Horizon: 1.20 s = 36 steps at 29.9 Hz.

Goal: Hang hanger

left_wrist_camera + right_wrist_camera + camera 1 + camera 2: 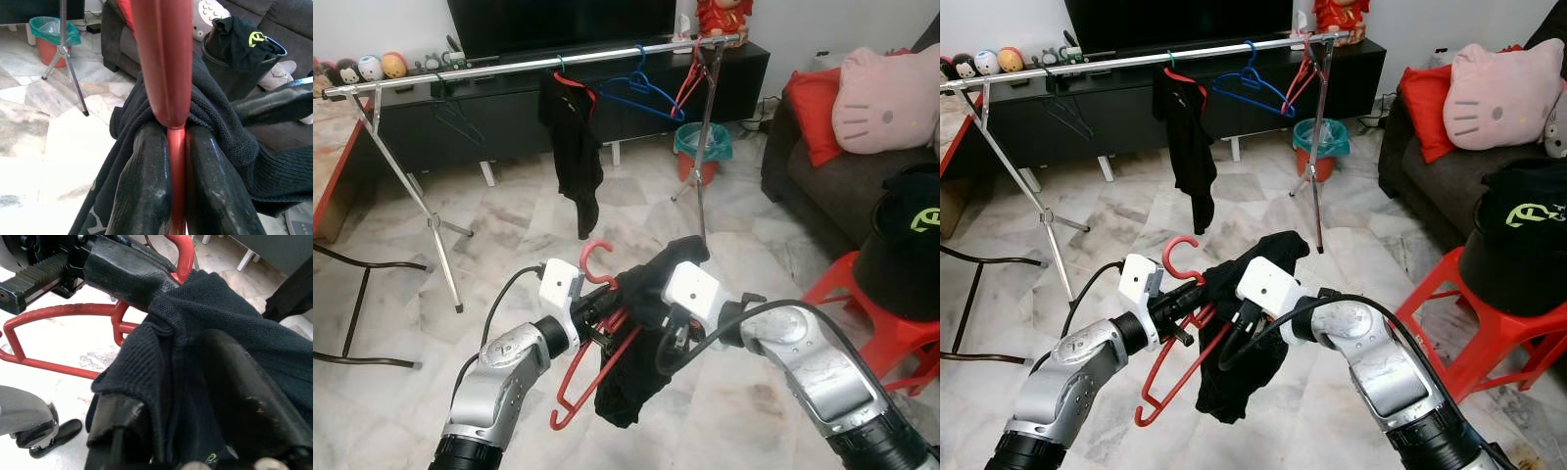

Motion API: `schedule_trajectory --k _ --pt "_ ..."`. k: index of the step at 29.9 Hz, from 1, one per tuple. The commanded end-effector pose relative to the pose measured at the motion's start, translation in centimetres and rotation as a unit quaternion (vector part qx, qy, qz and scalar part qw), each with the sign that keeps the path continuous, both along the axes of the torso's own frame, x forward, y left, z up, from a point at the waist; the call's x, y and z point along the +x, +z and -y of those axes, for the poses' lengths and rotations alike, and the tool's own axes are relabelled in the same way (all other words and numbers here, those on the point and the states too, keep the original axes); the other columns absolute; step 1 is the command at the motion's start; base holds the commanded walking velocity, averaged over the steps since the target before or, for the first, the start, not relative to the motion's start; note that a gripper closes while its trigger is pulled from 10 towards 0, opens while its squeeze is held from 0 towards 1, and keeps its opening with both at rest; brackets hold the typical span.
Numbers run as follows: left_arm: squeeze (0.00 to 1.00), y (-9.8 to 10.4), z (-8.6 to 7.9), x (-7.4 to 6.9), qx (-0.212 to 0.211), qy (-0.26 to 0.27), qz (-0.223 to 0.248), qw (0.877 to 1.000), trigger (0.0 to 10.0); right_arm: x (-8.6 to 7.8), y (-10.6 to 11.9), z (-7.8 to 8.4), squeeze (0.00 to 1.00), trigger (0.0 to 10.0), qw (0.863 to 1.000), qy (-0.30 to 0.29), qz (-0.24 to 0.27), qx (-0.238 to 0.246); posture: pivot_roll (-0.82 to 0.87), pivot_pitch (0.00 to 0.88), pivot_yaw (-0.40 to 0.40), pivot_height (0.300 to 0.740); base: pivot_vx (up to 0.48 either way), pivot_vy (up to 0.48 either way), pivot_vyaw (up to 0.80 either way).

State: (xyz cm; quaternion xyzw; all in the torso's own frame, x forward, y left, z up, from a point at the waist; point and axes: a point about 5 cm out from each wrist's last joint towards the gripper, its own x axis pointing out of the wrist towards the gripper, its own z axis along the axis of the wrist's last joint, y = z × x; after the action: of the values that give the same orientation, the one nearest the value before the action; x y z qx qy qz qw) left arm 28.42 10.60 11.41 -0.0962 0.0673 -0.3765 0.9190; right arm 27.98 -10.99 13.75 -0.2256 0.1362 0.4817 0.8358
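Hanger position: the red hanger [597,338] sits in the lower centre of the left eye view, held off the floor between both arms, with a black garment [641,338] draped over it.

Left gripper [597,311]: its jaws are clamped narrow on the hanger's neck, just below the hook. The left wrist view shows the red stem pinched between the two black fingers [146,181]. This grip fixes the hanger at its stiffest point and leaves the hook free to engage a rail.

Right gripper [1244,328]: its jaws reach into the garment from the opposite side, with cloth bunched around and between the fingers [122,269]. The purpose is judged to be steadying or seating the cloth on the hanger's shoulder so that it does not slide off in transit (whether the jaws pinch the cloth firmly cannot be told).

Orientation: the hook [595,257] points up and slightly away from the robot. The long axis of the hanger body runs diagonally, from near the hook down toward the lower left of the frame, so the hanger is tilted, not level.

Destination: the metal clothes rail [509,67] spans the upper part of the frame, well apart from the held hanger. It already carries a blue hanger [641,93] and another dark garment [576,147]. Hanging is not yet done.
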Motion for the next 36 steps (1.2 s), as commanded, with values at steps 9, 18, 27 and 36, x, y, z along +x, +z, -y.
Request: schedule_trajectory --k 9,18,27,36 --pt "0.00 1.7 -0.2 0.8 -0.014 0.026 0.040 0.999 10.0 -1.0 0.3 -1.4 1.00 10.0 0.999 0.052 -0.005 0.013 -0.04 0.017 0.020 0.740 0.000 0.000 0.00" --pt "0.00 1.7 -0.3 1.0 -0.019 0.034 0.039 0.999 10.0 -1.6 0.0 0.1 1.00 10.0 0.997 0.071 -0.027 0.004 -0.05 0.019 0.023 0.740 0.000 0.000 0.00" --pt "0.00 1.6 0.0 0.9 -0.018 0.028 0.037 0.999 10.0 1.5 -1.1 2.5 1.00 10.0 0.997 -0.072 -0.007 -0.025 -0.04 0.021 0.023 0.740 0.000 0.000 0.00" --pt "0.00 1.6 0.1 0.8 -0.021 0.026 0.037 0.999 10.0 3.3 0.3 2.2 1.00 10.0 0.988 -0.142 0.017 0.052 -0.04 0.021 0.022 0.740 0.000 0.000 0.00"
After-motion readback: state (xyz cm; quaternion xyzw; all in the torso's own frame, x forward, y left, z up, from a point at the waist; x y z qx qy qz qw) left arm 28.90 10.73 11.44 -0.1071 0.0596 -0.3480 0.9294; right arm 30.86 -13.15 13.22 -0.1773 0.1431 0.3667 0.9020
